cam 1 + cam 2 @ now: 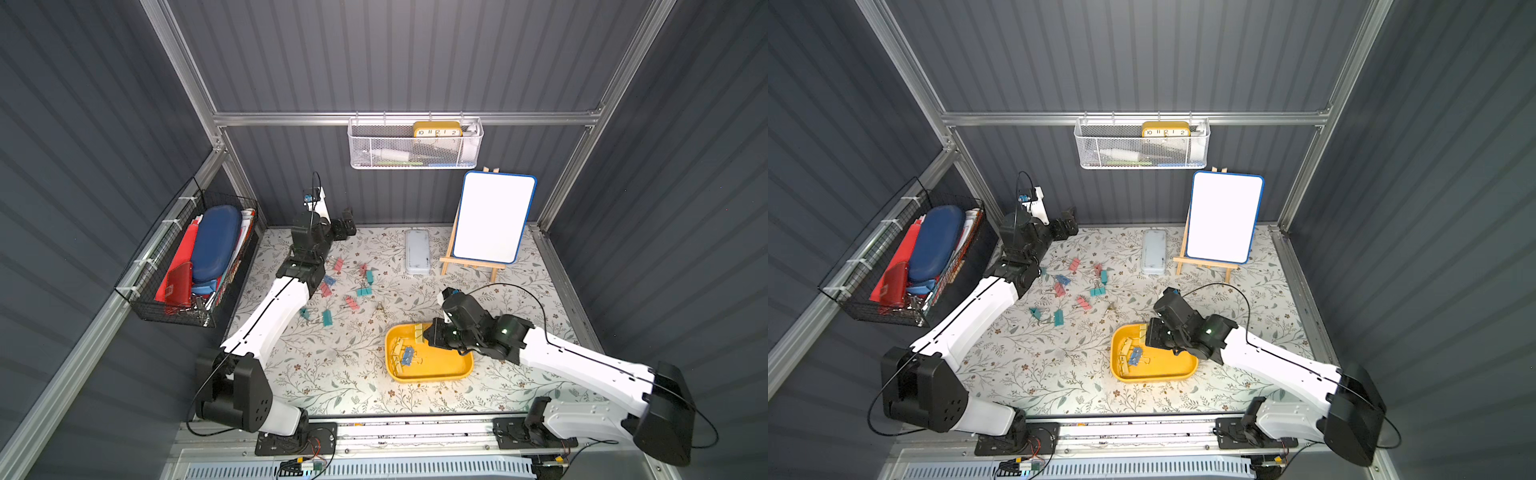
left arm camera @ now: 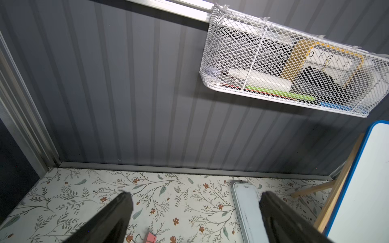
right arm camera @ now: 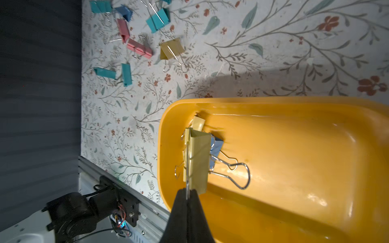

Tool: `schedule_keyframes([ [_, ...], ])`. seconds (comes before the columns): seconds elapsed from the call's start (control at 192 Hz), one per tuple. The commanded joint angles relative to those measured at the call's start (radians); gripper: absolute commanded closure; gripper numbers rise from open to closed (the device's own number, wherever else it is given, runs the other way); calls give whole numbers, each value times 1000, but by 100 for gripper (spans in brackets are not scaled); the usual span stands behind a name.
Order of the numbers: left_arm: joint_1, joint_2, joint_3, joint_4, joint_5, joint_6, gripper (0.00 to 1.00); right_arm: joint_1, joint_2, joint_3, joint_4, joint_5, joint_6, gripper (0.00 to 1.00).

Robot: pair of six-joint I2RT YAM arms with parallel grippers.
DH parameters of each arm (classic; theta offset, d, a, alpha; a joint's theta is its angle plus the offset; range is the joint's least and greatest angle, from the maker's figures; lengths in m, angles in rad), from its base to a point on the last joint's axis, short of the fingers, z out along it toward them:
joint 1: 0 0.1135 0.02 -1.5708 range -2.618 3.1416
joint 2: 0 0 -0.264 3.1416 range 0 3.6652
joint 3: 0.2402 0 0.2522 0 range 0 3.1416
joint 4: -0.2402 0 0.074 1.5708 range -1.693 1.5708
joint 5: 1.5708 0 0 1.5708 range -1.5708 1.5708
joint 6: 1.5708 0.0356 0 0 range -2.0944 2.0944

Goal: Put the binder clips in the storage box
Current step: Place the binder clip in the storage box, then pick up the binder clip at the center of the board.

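While the right gripper (image 3: 187,192), clamped on the wire handle of a yellow binder clip (image 3: 197,160), hangs over the storage box (image 3: 294,101) at near centre, delivery is in hand; parting the jaws should suffice. The left gripper (image 2: 195,194), spread wide and empty, sits left of centre beyond the loose binder clips (image 1: 351,302); nothing appears to obstruct the drop.

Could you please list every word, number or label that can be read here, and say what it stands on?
"10 11 12 1 2": on the face of the yellow clock in the white basket.
The whiteboard is blank.
Nothing else can be read.
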Motion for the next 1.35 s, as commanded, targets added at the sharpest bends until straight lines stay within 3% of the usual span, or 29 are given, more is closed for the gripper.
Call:
schedule_keyframes([
  [0.0, 1, -16, -15, 19, -21, 20, 1, 4, 84, -5, 52, 3, -18, 100],
  [0.177, 2, 4, -11, 10, -49, 28, 1, 4, 215, -6, 131, 4, -4, 100],
  [0.349, 1, 24, -6, 12, -32, 35, 1, 4, 245, -40, 188, -12, 21, 100],
  [0.433, 1, 44, 3, 2, -20, 37, 1, 4, 208, -57, 176, -1, 26, 82],
  [0.547, 0, 87, 17, -18, 2, 33, 12, 2, 107, -57, 108, 65, 5, 63],
  [0.605, -8, 111, 24, -28, 13, 22, 20, -4, 39, -57, 76, 110, -23, 56],
  [0.714, -30, 214, 82, -104, 46, 49, 24, -38, -111, -81, 64, 199, -103, 46],
  [0.839, -35, 369, 199, -198, 45, 54, 35, -130, -249, -124, 110, 181, -150, 30],
  [0.954, -37, 530, 345, -333, 132, 44, 35, -181, -315, -149, 141, 131, -135, 27],
  [1.194, -34, 708, 484, -430, 165, 59, 31, -187, -375, -199, 77, 89, -106, 26],
  [1.34, -32, 777, 510, -467, 178, 76, 42, -187, -434, -266, 112, 85, -64, 27],
])
